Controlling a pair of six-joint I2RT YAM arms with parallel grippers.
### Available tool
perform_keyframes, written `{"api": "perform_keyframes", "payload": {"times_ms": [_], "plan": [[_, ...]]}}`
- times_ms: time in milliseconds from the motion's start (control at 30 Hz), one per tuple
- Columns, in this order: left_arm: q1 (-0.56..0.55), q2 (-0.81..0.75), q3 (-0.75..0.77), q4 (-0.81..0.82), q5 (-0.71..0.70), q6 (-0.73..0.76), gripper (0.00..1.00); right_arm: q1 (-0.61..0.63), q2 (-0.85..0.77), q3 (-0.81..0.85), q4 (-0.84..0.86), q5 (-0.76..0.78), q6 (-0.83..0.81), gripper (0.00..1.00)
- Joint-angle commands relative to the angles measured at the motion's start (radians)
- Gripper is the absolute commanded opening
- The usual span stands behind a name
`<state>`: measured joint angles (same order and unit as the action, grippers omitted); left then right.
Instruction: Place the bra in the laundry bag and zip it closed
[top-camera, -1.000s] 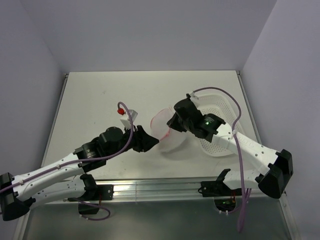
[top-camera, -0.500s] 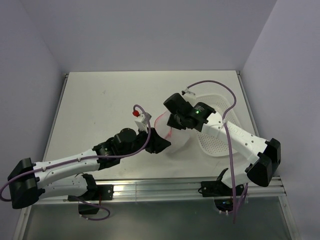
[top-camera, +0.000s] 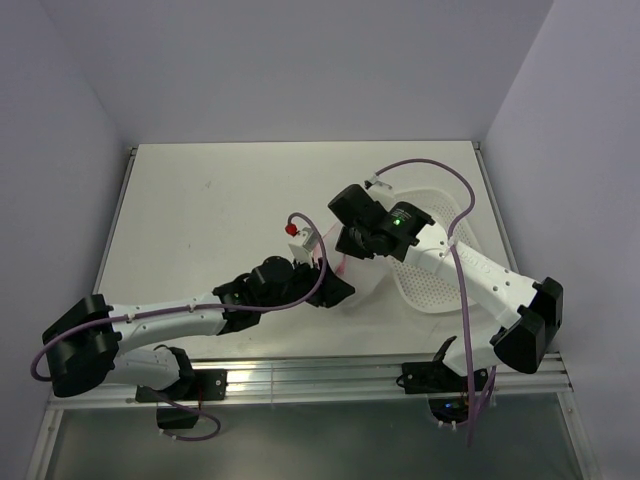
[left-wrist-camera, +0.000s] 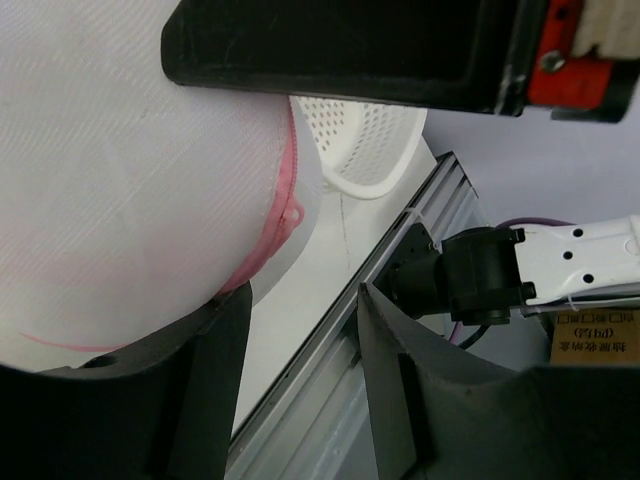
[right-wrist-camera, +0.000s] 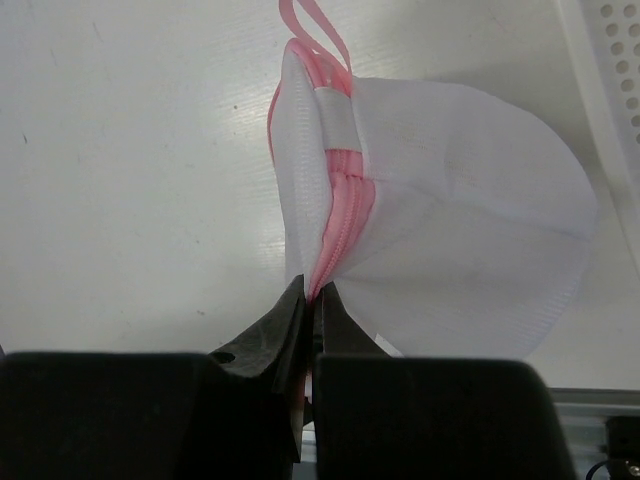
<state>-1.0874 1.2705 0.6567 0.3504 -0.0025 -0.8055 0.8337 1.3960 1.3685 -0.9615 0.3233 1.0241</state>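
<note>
The laundry bag (right-wrist-camera: 450, 230) is a white mesh pouch with a pink zipper (right-wrist-camera: 345, 215) and a pink loop (right-wrist-camera: 315, 35) at its far end. My right gripper (right-wrist-camera: 320, 295) is shut on the near end of that zipper. From above, the bag (top-camera: 362, 285) shows as a pale patch between the two grippers. My left gripper (left-wrist-camera: 303, 300) stands open, with only table edge and rail between its fingers. Its left finger (left-wrist-camera: 210, 370) touches the bag's pink-trimmed rim (left-wrist-camera: 282, 205). The bra is hidden from every view.
A white perforated plastic basket (top-camera: 440, 255) sits to the right of the bag, partly under my right arm; its rim (left-wrist-camera: 375, 150) shows behind the bag. The table's front rail (left-wrist-camera: 330, 390) and the right arm's black base clamp (left-wrist-camera: 450, 280) lie well beyond my left gripper's fingertips.
My left arm has reached further right until its gripper meets the bag. The right arm shifted slightly left early on, then held still, gripping the zipper.
</note>
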Motion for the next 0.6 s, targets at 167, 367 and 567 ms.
{"api": "perform_keyframes", "payload": {"times_ms": [167,367,567], "plan": [[0.012,0.003,0.049,0.084,-0.082,0.051,0.52,0.008,-0.017,0.011,0.015,-0.012,-0.007,0.00],[0.067,-0.008,0.047,0.075,-0.068,0.055,0.50,0.007,-0.026,-0.009,0.032,-0.044,-0.016,0.00],[0.115,-0.028,0.046,0.068,-0.039,0.068,0.49,0.007,-0.034,-0.022,0.053,-0.073,-0.022,0.00]]}}
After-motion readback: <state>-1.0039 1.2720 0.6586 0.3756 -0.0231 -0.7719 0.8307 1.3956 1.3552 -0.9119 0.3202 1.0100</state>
